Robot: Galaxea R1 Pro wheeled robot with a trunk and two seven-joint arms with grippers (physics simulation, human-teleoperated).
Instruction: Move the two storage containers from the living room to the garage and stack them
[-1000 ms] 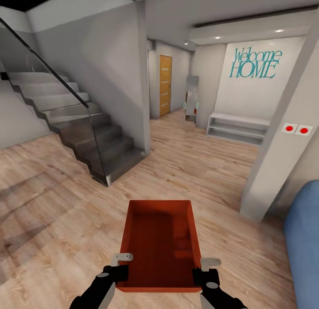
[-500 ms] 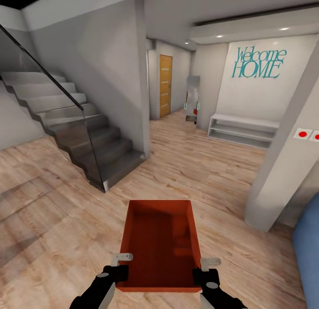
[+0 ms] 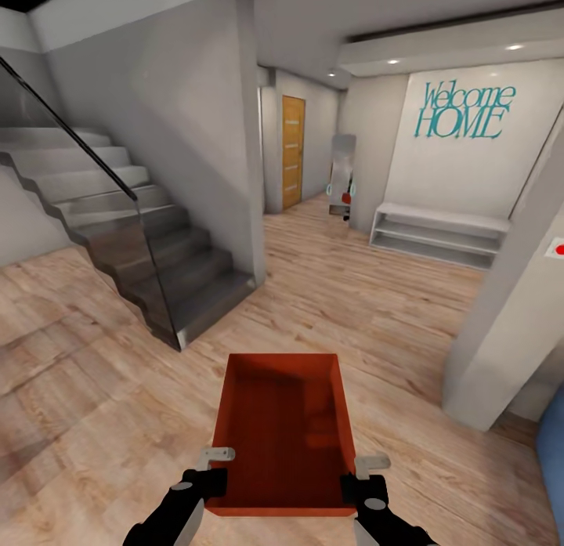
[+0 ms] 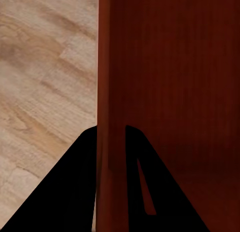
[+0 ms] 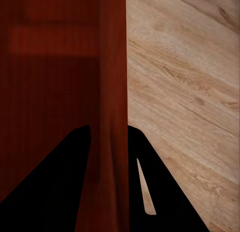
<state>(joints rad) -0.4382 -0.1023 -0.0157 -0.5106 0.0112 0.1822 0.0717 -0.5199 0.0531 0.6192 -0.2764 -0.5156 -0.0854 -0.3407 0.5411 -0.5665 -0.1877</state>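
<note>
- While we face a hallway, we hold one orange-red bin (image 3: pixel 283 428) level in front of us, above the light wood-plank floor (image 3: pixel 376 311).
- Our left tool (image 3: pixel 210 483) pinches the bin's left wall near its close corner; in the left wrist view one black finger (image 4: pixel 65 192) sits outside the wall (image 4: pixel 107 92) and the other inside.
- Our right tool (image 3: pixel 362 489) pinches the right wall (image 5: pixel 114 92) the same way, a finger on each face.
- Ahead to the left we see a grey staircase (image 3: pixel 133 225) with a glass rail.
- Farther off stand a wooden door (image 3: pixel 292 151), a low white shelf (image 3: pixel 439 234) and teal "Welcome HOME" lettering (image 3: pixel 464 110).
</note>
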